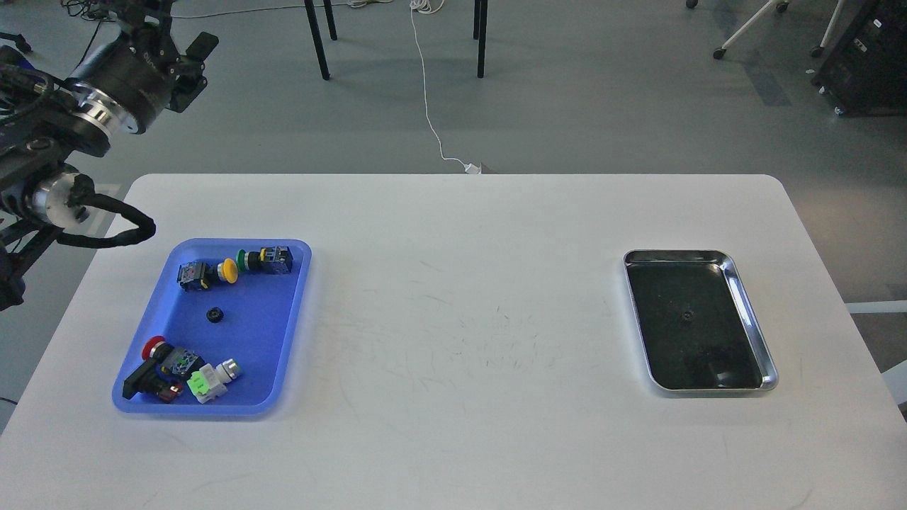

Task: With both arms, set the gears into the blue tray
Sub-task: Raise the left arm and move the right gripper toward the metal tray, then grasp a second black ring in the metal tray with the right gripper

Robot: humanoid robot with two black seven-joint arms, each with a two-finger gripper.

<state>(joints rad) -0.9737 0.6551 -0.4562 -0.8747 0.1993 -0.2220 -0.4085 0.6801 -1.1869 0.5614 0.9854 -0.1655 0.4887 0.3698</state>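
The blue tray (pixel 280 354) sits at the table's left. One small black gear (pixel 214 314) lies flat on its floor near the middle. The silver metal tray (pixel 751 312) at the right is empty. My left arm enters from the upper left, and its gripper (pixel 190 67) hangs raised beyond the table's far left corner, well away from both trays. The gripper looks dark, and its fingers cannot be told apart. My right arm is out of view.
Several push-button switches lie in the blue tray: yellow (pixel 227 270) and green (pixel 243 261) caps at the back, a red cap (pixel 154 348) and a pale green one (pixel 200 386) at the front. A white cable (pixel 429 113) and chair legs (pixel 317 39) are on the floor beyond the table.
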